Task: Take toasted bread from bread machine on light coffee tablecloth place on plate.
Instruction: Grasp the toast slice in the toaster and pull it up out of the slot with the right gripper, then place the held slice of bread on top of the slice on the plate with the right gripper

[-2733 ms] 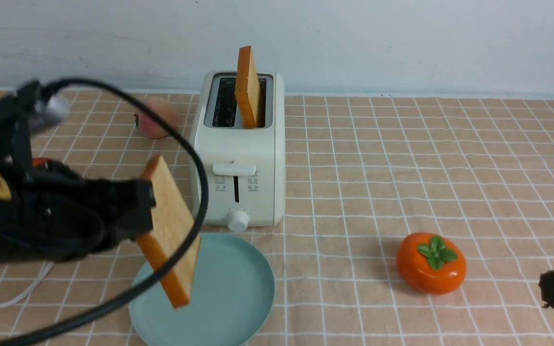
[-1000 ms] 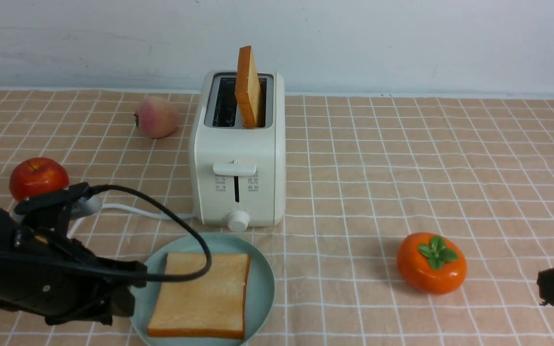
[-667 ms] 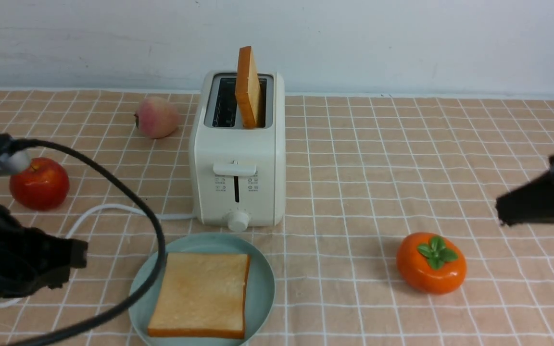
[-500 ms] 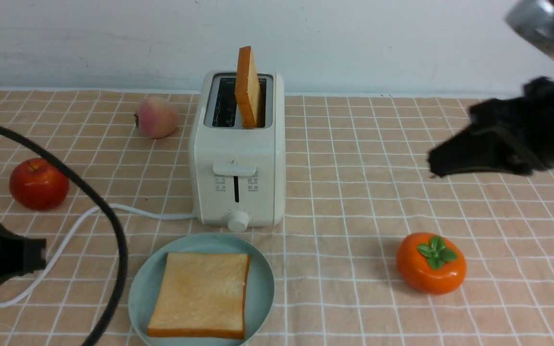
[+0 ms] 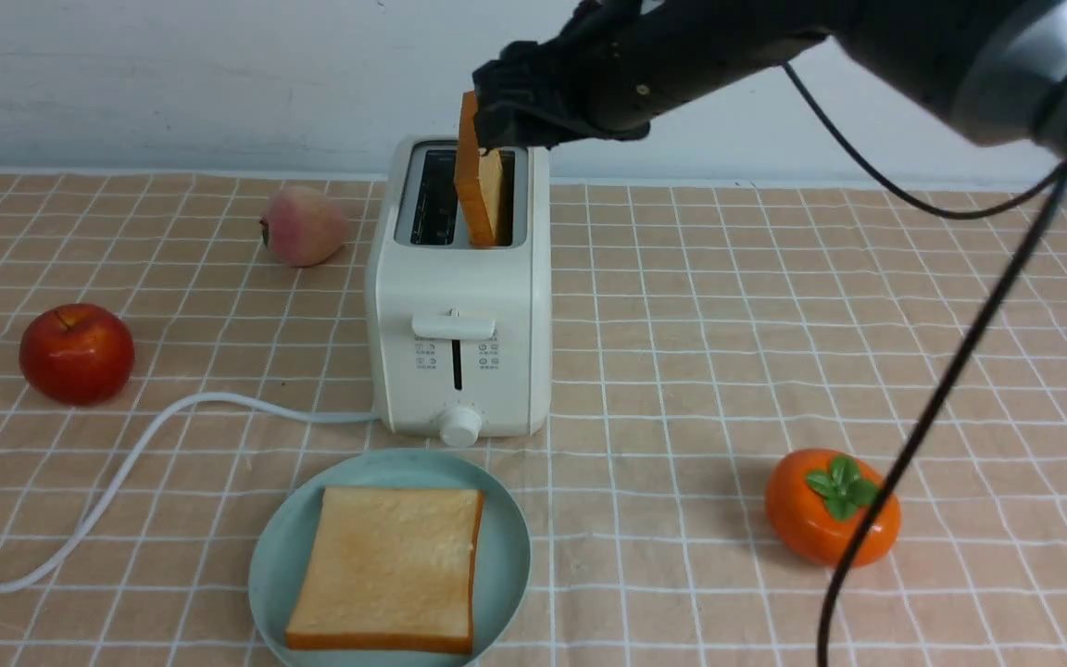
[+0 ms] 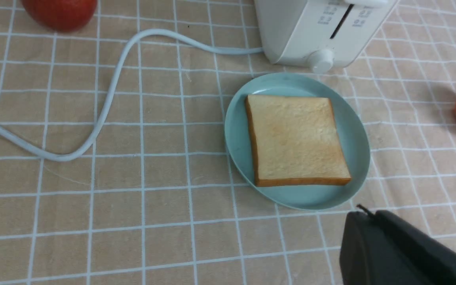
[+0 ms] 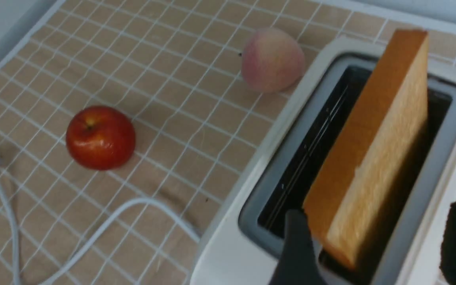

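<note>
The right claw (image 5: 508, 130) has swung in from the right and is now hovering over the toaster (image 5: 459, 315), jaws apart around the tilted slice (image 5: 481, 199) in its right slot. The other slice (image 5: 385, 565) is lying on the plate (image 5: 506, 556). The left claw (image 6: 402, 253) is shut and empty. Closing too near the corner is risking a slice twisting and jamming in the slot.

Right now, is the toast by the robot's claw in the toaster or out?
In. The toast stands upright in the toaster, top sticking out; the right gripper is open around it.
</note>
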Motion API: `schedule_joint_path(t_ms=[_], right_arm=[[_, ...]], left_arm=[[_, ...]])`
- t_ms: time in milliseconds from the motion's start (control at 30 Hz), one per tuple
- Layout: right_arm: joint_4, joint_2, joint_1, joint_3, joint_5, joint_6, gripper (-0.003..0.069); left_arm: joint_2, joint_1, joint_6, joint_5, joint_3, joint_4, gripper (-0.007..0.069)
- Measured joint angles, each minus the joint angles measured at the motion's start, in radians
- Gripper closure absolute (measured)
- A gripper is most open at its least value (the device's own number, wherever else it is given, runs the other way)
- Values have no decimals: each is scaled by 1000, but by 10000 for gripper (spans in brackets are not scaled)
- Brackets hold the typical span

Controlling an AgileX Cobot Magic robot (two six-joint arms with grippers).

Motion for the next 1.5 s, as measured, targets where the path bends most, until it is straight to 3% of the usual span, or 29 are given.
schedule_joint_path(t_ms=[200, 367, 400, 433, 500, 567, 700, 1033, 1167, 1367, 1500], right_arm=[[18, 179, 0, -141, -40, 13, 110], [28, 211, 2, -153, -52, 29, 174], [28, 207, 2, -157, -54, 29, 260], [28, 207, 2, -157, -54, 29, 260], [11, 181, 2, -158, -25, 29, 470], [-21, 142, 0, -158, 8, 29, 583], [-88, 36, 0, -158, 71, 30, 585], [-199, -331, -1, -173, 484, -4, 585], [-212, -373, -23, -129, 520, -6, 585], [-43, -408, -30, 80, 520, -31, 585], [384, -405, -30, 373, 495, -238, 585]], left_arm=[[-128, 0, -38, 35, 0, -8, 638], [-147, 0, -99, 70, 0, -4, 638], [-151, 0, -117, 78, 0, -9, 638], [-152, 0, -117, 78, 0, -9, 638], [-153, 0, -120, 83, 0, -11, 638], [-153, 0, -120, 82, 0, -10, 638], [-153, 0, -120, 74, 0, -8, 638], [-153, 0, -121, 69, 0, 48, 638], [-153, 0, -123, 68, 0, 62, 638], [-153, 0, -123, 70, 0, 71, 638], [-153, 0, -123, 82, 0, 71, 638]])
